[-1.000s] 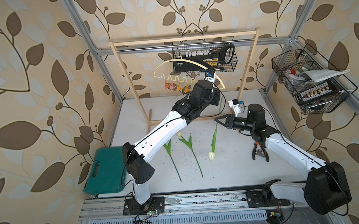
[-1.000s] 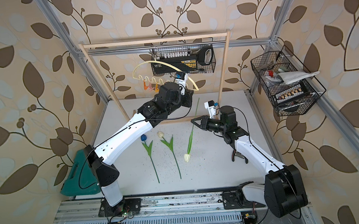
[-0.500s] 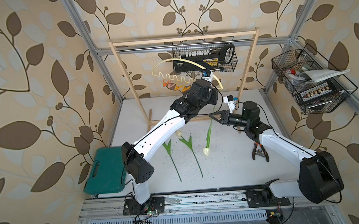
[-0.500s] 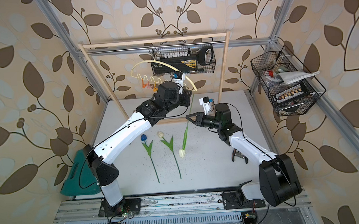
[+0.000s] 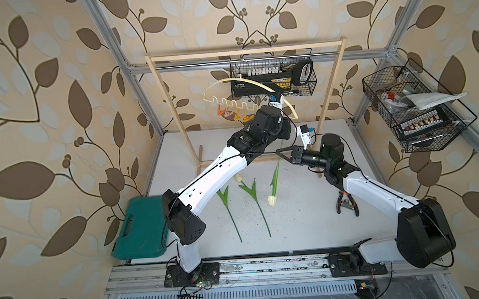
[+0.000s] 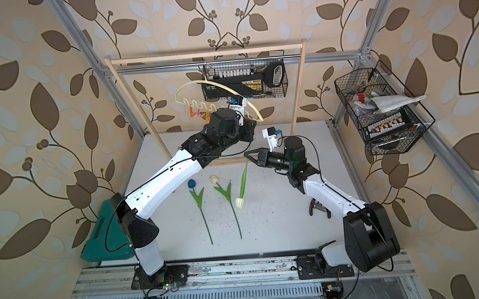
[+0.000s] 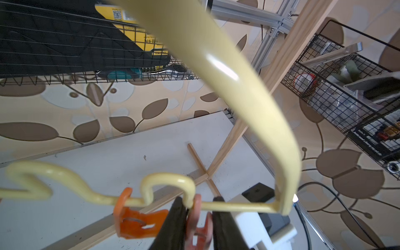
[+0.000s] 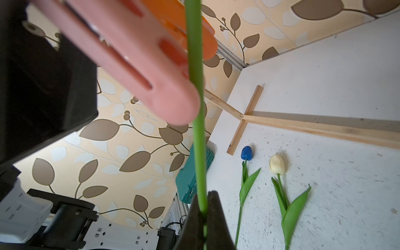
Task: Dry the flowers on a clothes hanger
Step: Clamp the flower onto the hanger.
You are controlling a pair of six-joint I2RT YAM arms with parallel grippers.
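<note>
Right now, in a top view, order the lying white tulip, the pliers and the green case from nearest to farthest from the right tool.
1. Lying white tulip, mid-table, nearest the right tool.
2. Pliers, on the right side, by the right arm.
3. Green case, at the far left edge.

In a top view the blue tulip loses its head behind the left arm.

you see a cream-yellow hanger, orange peg, pink peg, green tulip stem, teal case at eight o'clock
</note>
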